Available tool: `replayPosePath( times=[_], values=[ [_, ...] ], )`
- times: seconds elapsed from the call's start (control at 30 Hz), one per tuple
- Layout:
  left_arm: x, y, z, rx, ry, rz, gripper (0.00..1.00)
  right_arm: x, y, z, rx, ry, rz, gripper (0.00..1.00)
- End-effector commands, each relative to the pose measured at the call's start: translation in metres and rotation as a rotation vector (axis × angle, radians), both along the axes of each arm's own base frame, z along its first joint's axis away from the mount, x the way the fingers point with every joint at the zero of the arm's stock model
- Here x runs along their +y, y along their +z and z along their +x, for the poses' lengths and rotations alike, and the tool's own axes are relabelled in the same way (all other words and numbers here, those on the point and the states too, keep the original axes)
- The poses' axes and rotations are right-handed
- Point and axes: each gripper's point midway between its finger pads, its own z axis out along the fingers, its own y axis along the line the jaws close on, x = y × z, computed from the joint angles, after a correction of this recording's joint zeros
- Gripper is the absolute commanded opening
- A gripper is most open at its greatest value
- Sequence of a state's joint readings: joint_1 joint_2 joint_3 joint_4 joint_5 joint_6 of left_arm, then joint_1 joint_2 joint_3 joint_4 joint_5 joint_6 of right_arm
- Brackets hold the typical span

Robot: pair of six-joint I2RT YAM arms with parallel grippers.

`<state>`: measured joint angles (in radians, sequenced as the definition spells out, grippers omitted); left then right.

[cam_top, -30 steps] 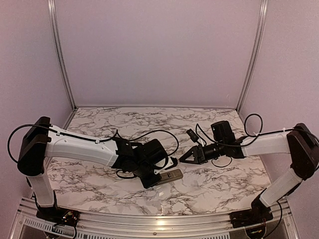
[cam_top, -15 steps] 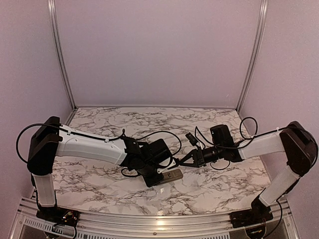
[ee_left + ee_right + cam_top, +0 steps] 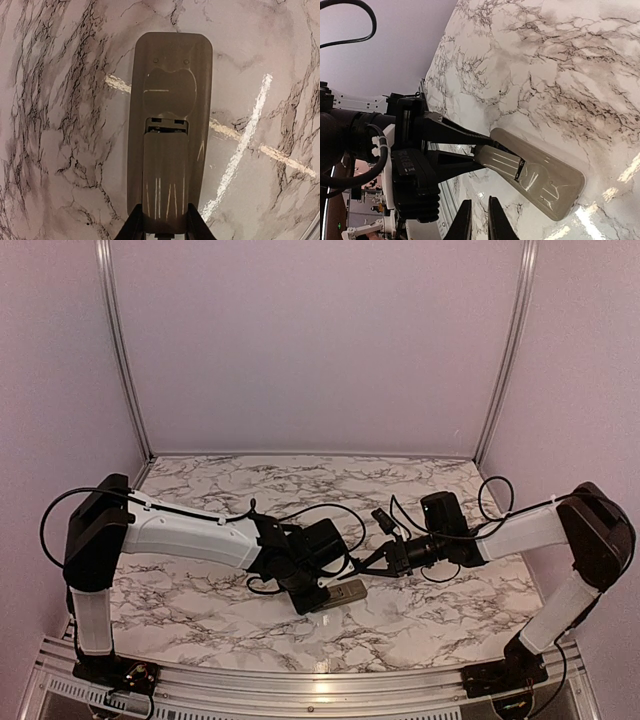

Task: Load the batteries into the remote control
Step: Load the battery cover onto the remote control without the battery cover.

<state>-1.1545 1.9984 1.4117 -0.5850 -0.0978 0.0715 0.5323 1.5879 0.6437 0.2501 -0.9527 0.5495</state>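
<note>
The remote control [image 3: 170, 90] lies back side up on the marble table, tan-grey, and also shows in the top view [image 3: 347, 592] and the right wrist view [image 3: 545, 177]. Its battery cover [image 3: 165, 175] is slid a little toward the near end, leaving a narrow dark gap [image 3: 167, 125]. My left gripper [image 3: 165, 227] is shut on the cover's near end, one finger on each side; it also shows in the right wrist view [image 3: 465, 147]. My right gripper [image 3: 479, 220] hovers just right of the remote, jaws almost together and empty. No batteries are in view.
The marble table [image 3: 420, 615] has a metal rail along its near edge [image 3: 300, 680]. Black cables [image 3: 330, 510] loop above both wrists. Purple walls close in the back and sides.
My right gripper has barely moved and its jaws have closed. My left arm has stretched a little to the right, still at the remote, which has stayed in place.
</note>
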Motion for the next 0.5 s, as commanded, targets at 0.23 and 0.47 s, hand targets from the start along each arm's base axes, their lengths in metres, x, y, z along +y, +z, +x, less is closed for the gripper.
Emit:
replayPosePath(
  times=[0.23, 0.47],
  values=[
    [-0.0027, 0.0001, 0.0056, 0.009, -0.002, 0.011, 0.15, -0.0051, -0.0044, 0.0061, 0.002, -0.024, -0.005, 0.09],
    [-0.0030, -0.0039, 0.0038, 0.020, -0.011, 0.019, 0.15, -0.0091, -0.0050, 0.0086, 0.006, -0.036, -0.006, 0.09]
  ],
)
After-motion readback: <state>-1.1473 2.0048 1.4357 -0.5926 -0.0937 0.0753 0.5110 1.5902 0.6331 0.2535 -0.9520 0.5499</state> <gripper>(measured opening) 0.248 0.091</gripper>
